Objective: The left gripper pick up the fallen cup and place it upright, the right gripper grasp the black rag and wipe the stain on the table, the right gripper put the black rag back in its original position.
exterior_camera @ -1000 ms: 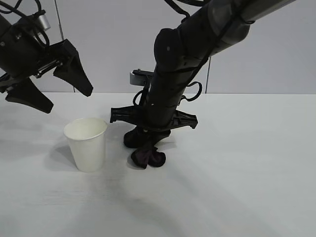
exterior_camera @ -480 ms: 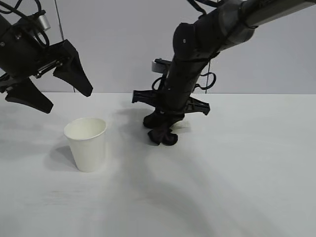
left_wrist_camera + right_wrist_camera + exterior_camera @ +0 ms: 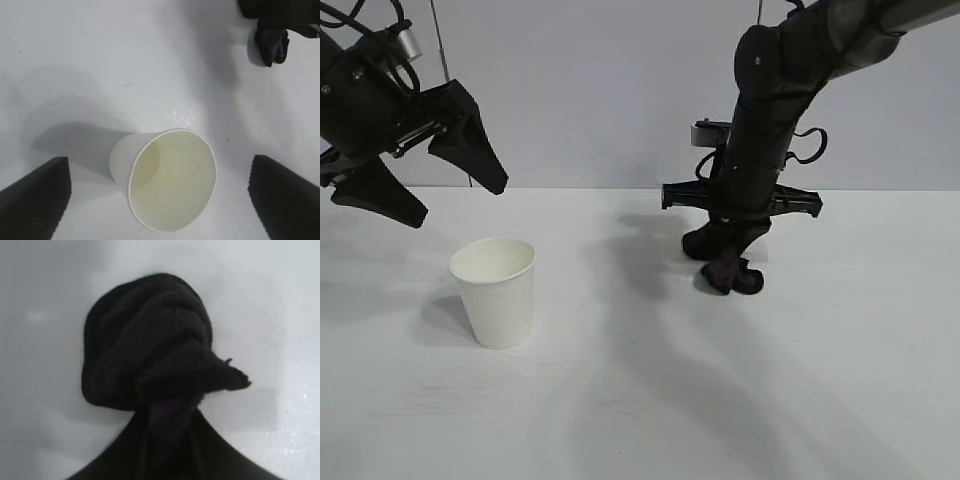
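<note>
My right gripper (image 3: 724, 258) is clamped narrow on the black rag (image 3: 731, 274), which hangs bunched from my fingertips, low over the table (image 3: 820, 380), right of centre. My left gripper (image 3: 420, 180) hangs above and behind the cup (image 3: 496, 291), jaws spread wide, touching nothing. The cup stands upright on the table, mouth up, well apart from the rag.

cup (image 3: 495, 290): white, upright, table-left | black rag (image 3: 730, 272): bunched, right-centre
</note>
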### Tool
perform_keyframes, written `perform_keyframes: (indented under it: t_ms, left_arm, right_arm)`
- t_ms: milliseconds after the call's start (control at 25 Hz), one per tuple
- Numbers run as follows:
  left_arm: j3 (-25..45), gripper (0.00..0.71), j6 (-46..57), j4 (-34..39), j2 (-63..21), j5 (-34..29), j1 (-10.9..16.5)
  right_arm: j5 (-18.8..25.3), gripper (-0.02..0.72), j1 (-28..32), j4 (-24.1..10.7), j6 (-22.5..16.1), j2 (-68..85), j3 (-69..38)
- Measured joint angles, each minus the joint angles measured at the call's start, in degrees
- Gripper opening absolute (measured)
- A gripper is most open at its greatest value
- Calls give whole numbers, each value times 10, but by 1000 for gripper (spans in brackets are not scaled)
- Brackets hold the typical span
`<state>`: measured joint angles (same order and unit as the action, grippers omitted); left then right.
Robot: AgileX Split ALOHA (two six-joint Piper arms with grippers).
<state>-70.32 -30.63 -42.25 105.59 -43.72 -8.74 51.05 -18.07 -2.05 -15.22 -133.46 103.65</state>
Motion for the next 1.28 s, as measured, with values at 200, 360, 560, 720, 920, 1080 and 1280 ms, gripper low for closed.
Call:
perform_keyframes:
  t_ms: [200, 360, 560, 720, 920, 1080, 1280]
  left_arm:
    - [0, 693, 0, 0, 0, -7, 0]
    - [0, 693, 0, 0, 0, -23, 0]
    - [0, 693, 1, 0, 0, -47, 0]
    - [0, 693, 0, 0, 0, -59, 0]
    - [0, 693, 0, -3, 0, -67, 0]
    - [0, 693, 0, -21, 0, -74, 0]
    - [0, 693, 0, -34, 0, -77, 0]
  right_arm:
    - [23, 85, 0, 3, 16, 65, -71]
    - [-5, 85, 0, 4, 18, 126, -158]
    - [-36, 141, 0, 21, 11, 178, -239]
    - [-40, 482, 0, 21, 4, 215, -252]
    - [-23, 623, 0, 35, 0, 259, -253]
    - [-18, 631, 0, 59, -1, 302, -253]
    - [-13, 631, 0, 75, -1, 350, -253]
